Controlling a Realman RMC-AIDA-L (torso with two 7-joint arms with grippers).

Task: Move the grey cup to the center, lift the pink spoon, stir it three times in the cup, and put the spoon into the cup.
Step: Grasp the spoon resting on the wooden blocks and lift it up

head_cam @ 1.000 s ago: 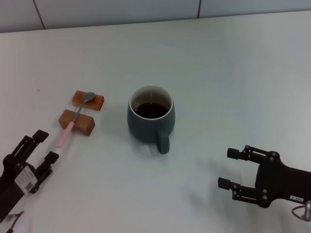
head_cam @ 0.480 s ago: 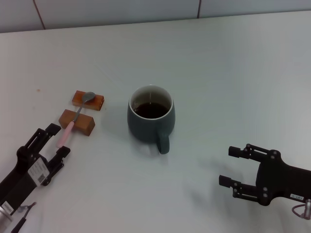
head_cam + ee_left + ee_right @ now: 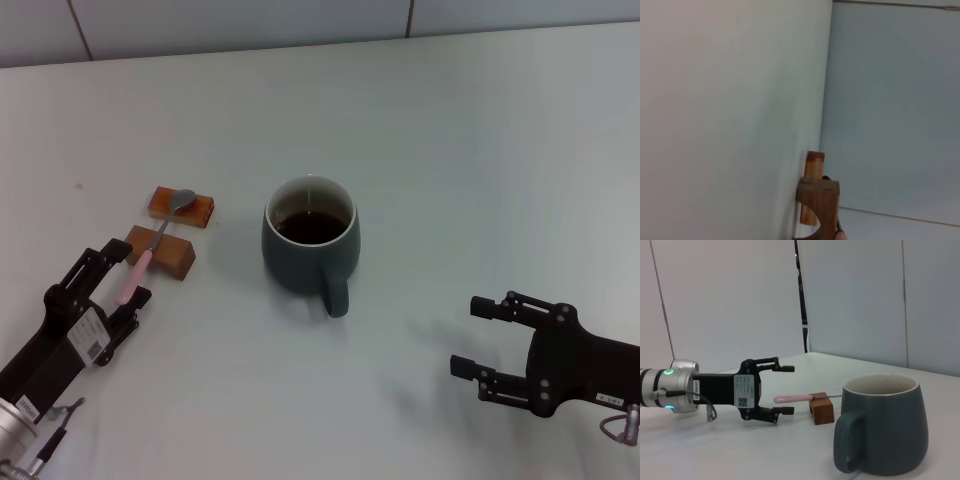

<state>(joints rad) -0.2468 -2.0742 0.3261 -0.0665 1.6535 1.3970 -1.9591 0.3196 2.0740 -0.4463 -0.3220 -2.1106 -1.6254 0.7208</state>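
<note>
The grey cup (image 3: 308,250) stands mid-table, holding dark liquid, its handle toward me; it also fills the near side of the right wrist view (image 3: 886,432). The pink spoon (image 3: 137,272) lies across two brown wooden blocks, its silver bowl on the far block. The right wrist view also shows its pink handle (image 3: 792,398). My left gripper (image 3: 126,273) is open, low over the table, with its fingers on either side of the end of the spoon's handle; the right wrist view shows this gripper too (image 3: 786,389). My right gripper (image 3: 468,336) is open and empty, to the right of the cup and nearer me.
The near wooden block (image 3: 160,250) and the far one (image 3: 182,206) hold the spoon up off the white table (image 3: 460,160). Both blocks show in the left wrist view, the near one (image 3: 821,199) in front of the far one (image 3: 814,167). A wall runs behind the table.
My left gripper has moved forward and right, from the table's near left up to the end of the spoon's handle. The right gripper, cup and spoon have hardly moved.
</note>
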